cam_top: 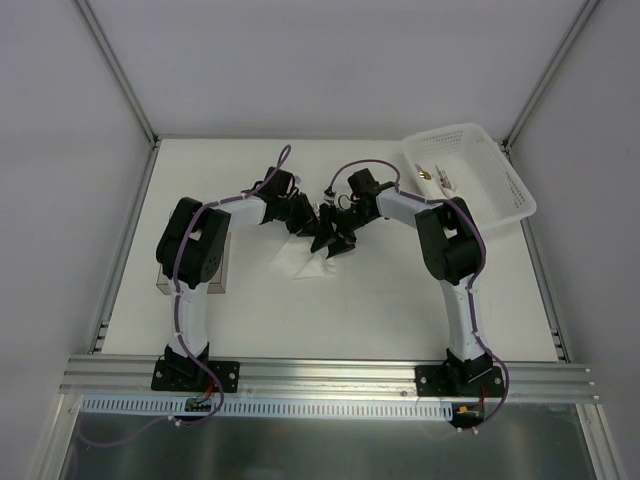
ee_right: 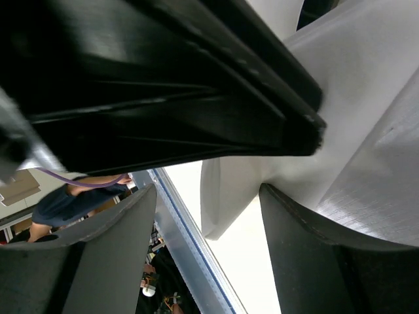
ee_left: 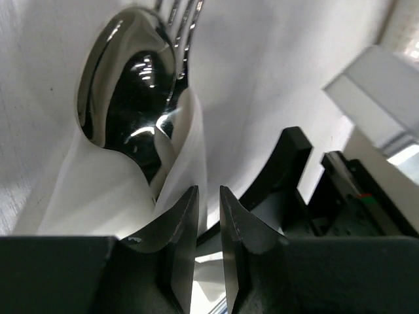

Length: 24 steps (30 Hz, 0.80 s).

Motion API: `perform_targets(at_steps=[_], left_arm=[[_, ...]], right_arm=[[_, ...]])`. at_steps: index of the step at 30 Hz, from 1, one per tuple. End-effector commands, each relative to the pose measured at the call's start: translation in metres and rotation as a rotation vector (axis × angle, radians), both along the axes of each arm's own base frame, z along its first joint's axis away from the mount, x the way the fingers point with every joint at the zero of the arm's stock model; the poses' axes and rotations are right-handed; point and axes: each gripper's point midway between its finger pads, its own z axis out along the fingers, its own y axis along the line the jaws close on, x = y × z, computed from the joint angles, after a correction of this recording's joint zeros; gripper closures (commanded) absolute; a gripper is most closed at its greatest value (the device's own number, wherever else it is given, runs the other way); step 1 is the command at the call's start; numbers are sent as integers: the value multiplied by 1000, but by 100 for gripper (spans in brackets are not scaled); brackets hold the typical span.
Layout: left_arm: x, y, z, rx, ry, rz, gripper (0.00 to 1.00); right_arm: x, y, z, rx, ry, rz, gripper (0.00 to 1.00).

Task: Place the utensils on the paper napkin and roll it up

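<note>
White tabletop fills the overhead view, with both arms bent inward over the paper napkin near its middle. On my left wrist feed the utensils lie on the sheet: the spoon bowl-up, fork tines just beyond it, and a flap of napkin folded over the handles. The left gripper has its fingers pressed almost together, and the fold runs down into the slit between them, so I judge it is about to pinch paper. The right gripper is spread wide, with napkin between and behind its fingers and nothing clamped.

I take this as the rolling step, barely begun. To do it well I would turn the flap over the handles slowly and low, because thin paper will tear if pulled sideways. The right gripper should press the far side of the napkin down so the sheet cannot slide and the cutlery stays bundled. With the grippers this close, I would move only one at a time.
</note>
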Motion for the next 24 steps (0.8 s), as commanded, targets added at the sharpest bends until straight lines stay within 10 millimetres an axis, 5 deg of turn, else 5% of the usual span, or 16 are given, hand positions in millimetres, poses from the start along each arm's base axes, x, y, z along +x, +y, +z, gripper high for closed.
perform_targets(at_steps=[1, 13, 24], left_arm=[[-2, -10, 16, -57, -5, -51, 81], [-37, 12, 32, -29, -55, -98, 89], [-41, 14, 27, -15, -52, -131, 93]], right_arm=[[-1, -9, -10, -77, -32, 1, 31], [-2, -10, -11, -84, -29, 5, 31], [-2, -11, -14, -92, -24, 1, 31]])
